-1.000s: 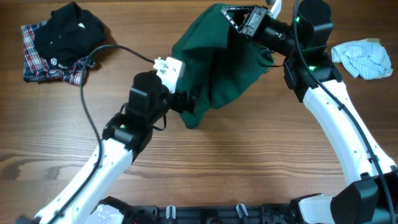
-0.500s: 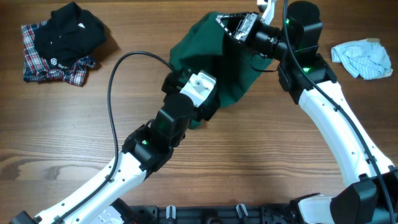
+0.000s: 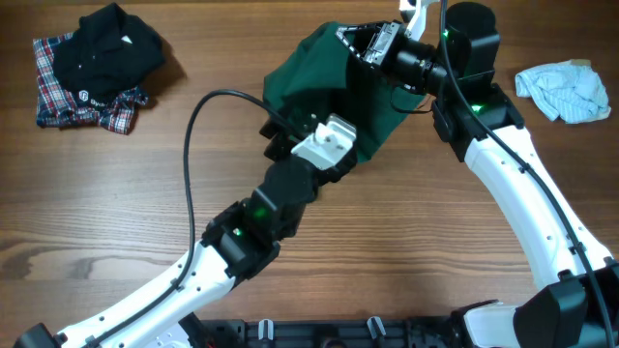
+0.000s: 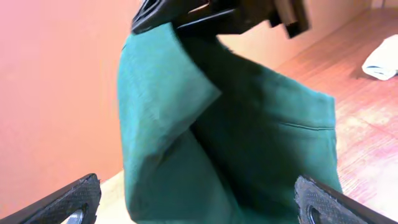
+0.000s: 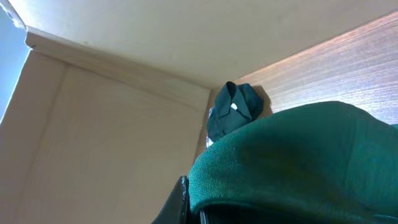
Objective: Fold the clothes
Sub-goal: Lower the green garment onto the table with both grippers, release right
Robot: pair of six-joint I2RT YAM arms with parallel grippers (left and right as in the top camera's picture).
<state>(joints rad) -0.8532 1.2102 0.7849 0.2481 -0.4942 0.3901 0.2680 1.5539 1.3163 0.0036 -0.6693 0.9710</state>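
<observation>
Dangling from right fingers (image 3: 356,39), one garment (image 3: 305,77); one shirt heap (image 3: 92,63), one cloth (image 3: 566,92).

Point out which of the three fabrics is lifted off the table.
The dark green garment, hanging from the right gripper. The black-and-plaid shirt and pale blue cloth lie on the table, untouched.

The dark green garment (image 4: 249,143) hangs in folds from the right gripper (image 4: 193,22), which pinches its top edge. The left gripper (image 4: 205,200) faces it, fingers spread wide. A pale cloth (image 4: 380,57) lies on the wooden table (image 4: 367,124).
</observation>
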